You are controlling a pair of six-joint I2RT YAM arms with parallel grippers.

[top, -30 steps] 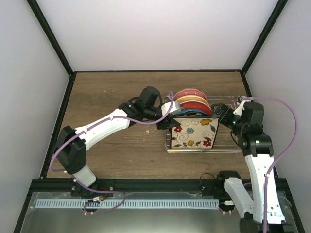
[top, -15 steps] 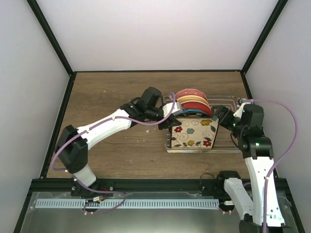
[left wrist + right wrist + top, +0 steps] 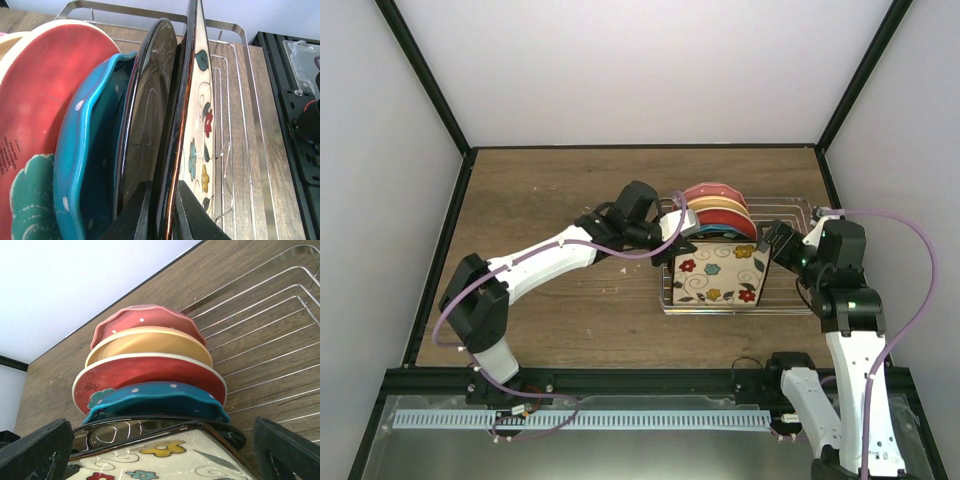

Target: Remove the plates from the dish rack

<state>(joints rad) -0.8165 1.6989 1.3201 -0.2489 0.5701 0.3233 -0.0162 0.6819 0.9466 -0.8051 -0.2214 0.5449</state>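
The square floral plate (image 3: 720,272) is standing on edge at the near end of the dish rack (image 3: 786,296), facing near, its length running left-right. The left fingers (image 3: 142,216) are clamping its left rim. The right fingers (image 3: 37,450) are hovering apart near its right edge.

The top camera looks down from the near edge over the whole tabletop (image 3: 540,190). Both wrist cameras crowd the plates (image 3: 150,370), from left and right.
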